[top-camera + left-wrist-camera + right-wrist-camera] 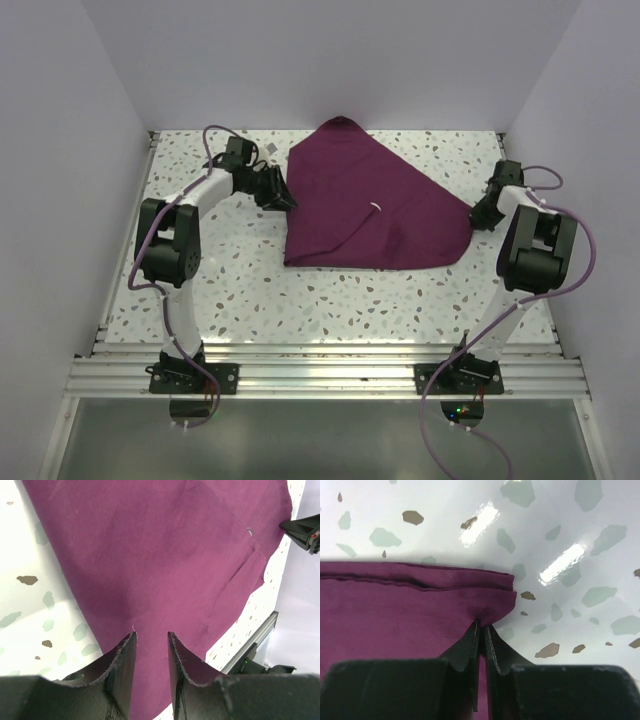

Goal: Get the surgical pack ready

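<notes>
Plainly, the plum-purple cloth (340, 190) lies folded into a rough triangle on the speckled bench (300, 290), one point aimed at the far wall and a long lower edge facing the arm bases. The right hand (481, 625) sits at the cloth's right-hand corner. Its jaws are clenched almost together on the doubled hem, and the fabric puckers just ahead of its tips. Beyond that hand the layered edges of the fold run off to its left, with bare bench past them and to its right. The left hand (151, 636) is at the opposite side, over the cloth's left margin. Its fingers (125, 655) stand apart, released, with flat cloth showing in the gap and nothing gripped between them. Ahead of this hand the cloth spreads wide, and a small pale mark (249, 530) lies on it far off toward the right hand. To the left hand's left, bare bench begins just beside the cloth's edge.
</notes>
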Tool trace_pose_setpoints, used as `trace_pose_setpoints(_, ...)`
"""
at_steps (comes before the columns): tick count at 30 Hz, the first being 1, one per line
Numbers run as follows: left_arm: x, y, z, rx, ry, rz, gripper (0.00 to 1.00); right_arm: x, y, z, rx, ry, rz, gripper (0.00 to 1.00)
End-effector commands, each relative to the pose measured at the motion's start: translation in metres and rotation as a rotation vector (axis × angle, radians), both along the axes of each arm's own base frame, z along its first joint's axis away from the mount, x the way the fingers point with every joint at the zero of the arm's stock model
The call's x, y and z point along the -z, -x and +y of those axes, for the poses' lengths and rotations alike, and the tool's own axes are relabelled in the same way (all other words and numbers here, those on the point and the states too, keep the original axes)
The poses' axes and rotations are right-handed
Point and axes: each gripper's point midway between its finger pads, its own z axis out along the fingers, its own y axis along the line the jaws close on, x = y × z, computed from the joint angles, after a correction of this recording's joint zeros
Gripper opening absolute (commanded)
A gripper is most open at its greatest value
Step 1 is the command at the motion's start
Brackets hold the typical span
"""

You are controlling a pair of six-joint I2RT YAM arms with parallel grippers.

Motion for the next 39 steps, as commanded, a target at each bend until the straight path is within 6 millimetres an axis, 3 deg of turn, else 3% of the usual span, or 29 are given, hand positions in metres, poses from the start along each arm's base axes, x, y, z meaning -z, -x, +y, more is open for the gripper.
trace_pose_setpoints(1, -0.029, -0.007, 0.009, -0.004, -0.019, -0.093, 0.35, -0.014, 0.000, 0.015, -0.029, -0.052, -0.050, 0.07)
trace_pose_setpoints(5, -0.023, -0.007, 0.017, -0.013, -0.045, -0.088, 0.34, -0.064, -0.006, 0.035, -0.108, -0.043, -0.114, 0.00)
trace_pose_setpoints(9, -0.023, -0.014, 0.038, -0.076, -0.079, -0.096, 0.34, -0.112, -0.014, 0.079, -0.229, -0.010, -0.184, 0.00)
trace_pose_setpoints(10, -0.024, -0.015, 0.043, -0.092, -0.082, -0.098, 0.34, -0.128, -0.022, 0.104, -0.290, -0.005, -0.223, 0.00)
trace_pose_setpoints(12, -0.019, -0.017, 0.055, -0.127, -0.087, -0.079, 0.34, -0.146, -0.028, 0.127, -0.358, 0.010, -0.248, 0.00)
trace_pose_setpoints(13, -0.016, -0.017, 0.058, -0.135, -0.088, -0.067, 0.34, -0.165, -0.035, 0.155, -0.425, 0.010, -0.292, 0.00)
trace_pose_setpoints(15, -0.008, -0.014, 0.065, -0.148, -0.088, -0.041, 0.34, -0.183, -0.045, 0.182, -0.495, 0.000, -0.333, 0.00)
trace_pose_setpoints(16, -0.006, -0.013, 0.064, -0.150, -0.081, -0.035, 0.34, -0.185, -0.045, 0.205, -0.548, -0.015, -0.334, 0.00)
trace_pose_setpoints(20, 0.006, -0.009, 0.063, -0.143, -0.075, -0.007, 0.34, -0.203, -0.051, 0.261, -0.679, -0.046, -0.384, 0.00)
trace_pose_setpoints(21, 0.011, -0.006, 0.063, -0.141, -0.072, 0.006, 0.34, -0.204, -0.051, 0.285, -0.733, -0.073, -0.396, 0.00)
trace_pose_setpoints(28, 0.027, 0.004, 0.060, -0.143, -0.054, 0.043, 0.34, -0.200, -0.048, 0.375, -0.917, -0.142, -0.402, 0.00)
trace_pose_setpoints(32, 0.034, 0.008, 0.060, -0.145, -0.048, 0.061, 0.34, -0.180, -0.048, 0.410, -0.983, -0.165, -0.369, 0.00)
trace_pose_setpoints(34, 0.035, 0.010, 0.058, -0.144, -0.037, 0.066, 0.34, -0.181, -0.047, 0.424, -1.009, -0.173, -0.373, 0.00)
trace_pose_setpoints(35, 0.037, 0.012, 0.057, -0.141, -0.035, 0.072, 0.34, -0.169, -0.046, 0.430, -1.026, -0.181, -0.344, 0.00)
trace_pose_setpoints(39, 0.040, 0.014, 0.056, -0.140, -0.028, 0.081, 0.34, -0.165, -0.037, 0.456, -1.084, -0.212, -0.339, 0.00)
